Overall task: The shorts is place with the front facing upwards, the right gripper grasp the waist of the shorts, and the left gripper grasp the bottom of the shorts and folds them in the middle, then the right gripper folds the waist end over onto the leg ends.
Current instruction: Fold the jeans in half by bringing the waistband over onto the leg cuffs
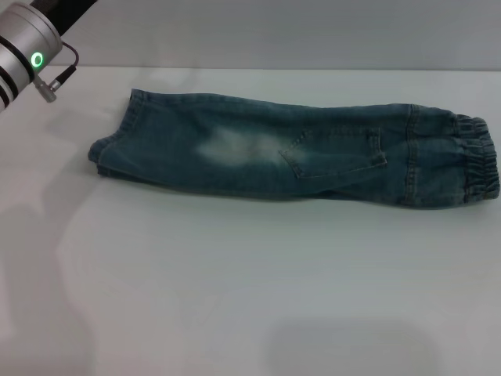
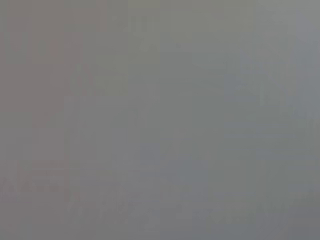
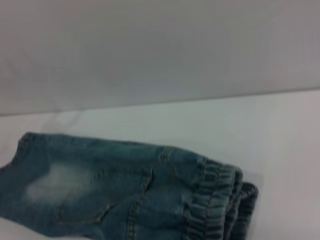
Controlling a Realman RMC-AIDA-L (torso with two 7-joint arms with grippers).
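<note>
Well clear of our left pincer's wrist [image 1: 27, 51], the shorts [image 1: 290, 153] lie halved lengthwise on the counter [image 1: 235, 298], waistband [image 3: 215, 200] ready for folding; neither pincer's grip shows, so we cannot tell.

Head view high, looking down, right wrist view low, both sharing the shorts [image 1: 297, 153], left wrist view blank grey

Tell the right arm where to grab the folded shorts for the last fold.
Grip the ruffled elastic waistband, probably from the robot's right: it is the stacked end of the shorts nearest that arm, lying flat on the table, with the leg ends opposite.
</note>
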